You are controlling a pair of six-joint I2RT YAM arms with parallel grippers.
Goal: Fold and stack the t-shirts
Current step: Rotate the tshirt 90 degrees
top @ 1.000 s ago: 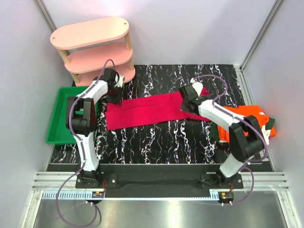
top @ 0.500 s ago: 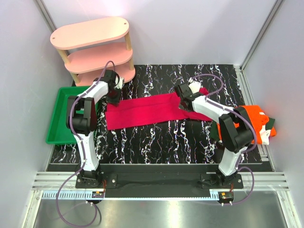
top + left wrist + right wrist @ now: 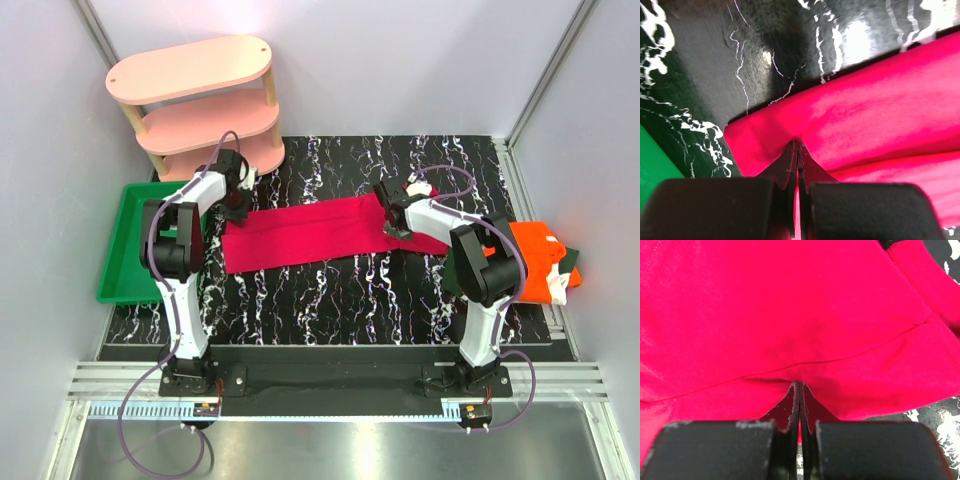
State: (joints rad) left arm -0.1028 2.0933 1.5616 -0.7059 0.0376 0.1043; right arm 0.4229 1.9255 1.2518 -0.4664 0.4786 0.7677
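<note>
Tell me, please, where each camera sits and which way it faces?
Top external: above and behind the arm bases, looking down at the table; both arms show, the left hand and right hand pinching opposite ends of the crimson t-shirt.
Left wrist: on the left arm, looking down along its own fingers, shut on the shirt's corner.
Right wrist: on the right arm, looking down along its own fingers, shut on the shirt's edge.
Shared: all three show the crimson t-shirt.
</note>
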